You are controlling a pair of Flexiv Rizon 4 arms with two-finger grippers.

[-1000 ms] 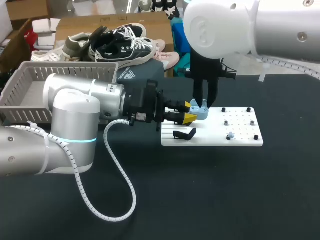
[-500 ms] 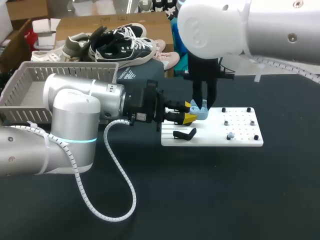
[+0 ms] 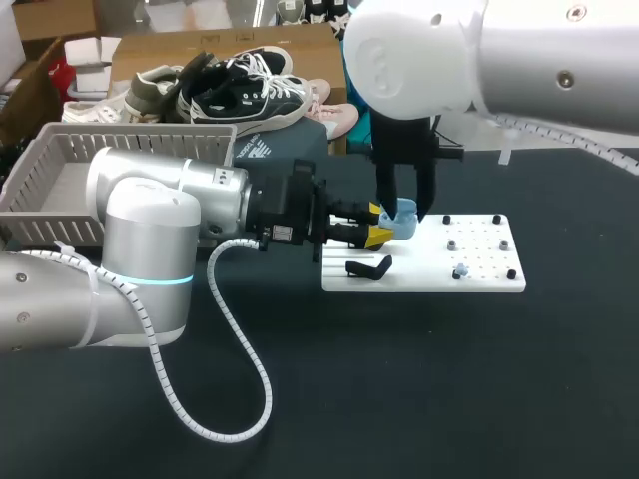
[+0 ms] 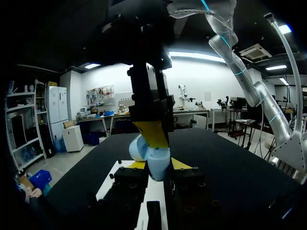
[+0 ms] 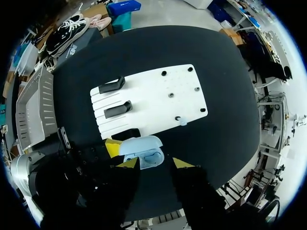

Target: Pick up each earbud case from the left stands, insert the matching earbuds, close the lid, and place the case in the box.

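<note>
Head view: left gripper (image 3: 377, 224) clenched on the sides of the light, smooth, probably slippery earbud case (image 3: 404, 226) over the far-left corner of the white board (image 3: 479, 274), right gripper (image 3: 403, 208) released above it.

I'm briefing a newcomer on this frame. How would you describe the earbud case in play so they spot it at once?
Find the white board on the black table. At its left end, the left gripper clamps the earbud case between its yellow tips, with the right gripper just above it. It is the only pale blue, rounded shell there; the stands beside it are black.
</note>
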